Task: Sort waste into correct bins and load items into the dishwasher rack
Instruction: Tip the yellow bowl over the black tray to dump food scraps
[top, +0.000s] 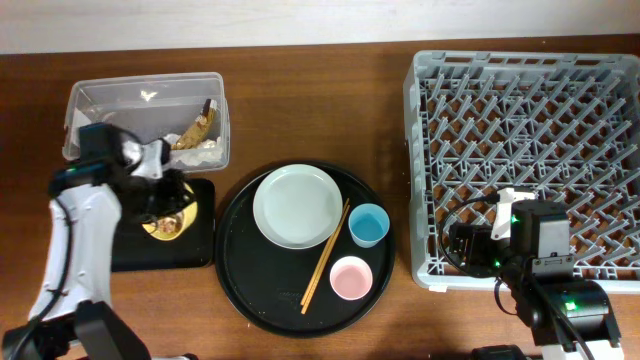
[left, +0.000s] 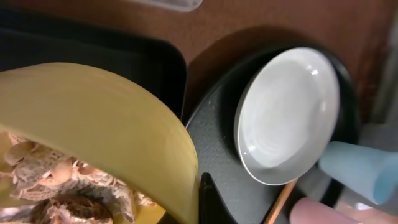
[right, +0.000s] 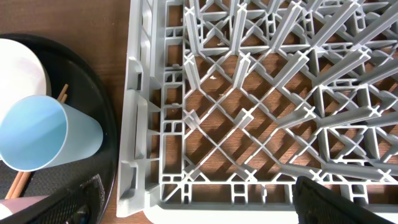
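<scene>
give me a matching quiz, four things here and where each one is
Things:
1 wrapper
2 plate
3 bowl
4 right gripper

Places:
a on the round tray
b over the rack corner
c in the clear tub
d at the shallow black tray

Pairs: 1-c, 2-a, 3-d, 4-b

One blue cup (top: 368, 225), one pink cup (top: 351, 277), one plate (top: 297, 205), one bowl (left: 93, 118), chopsticks (top: 325, 258) probably two.
</scene>
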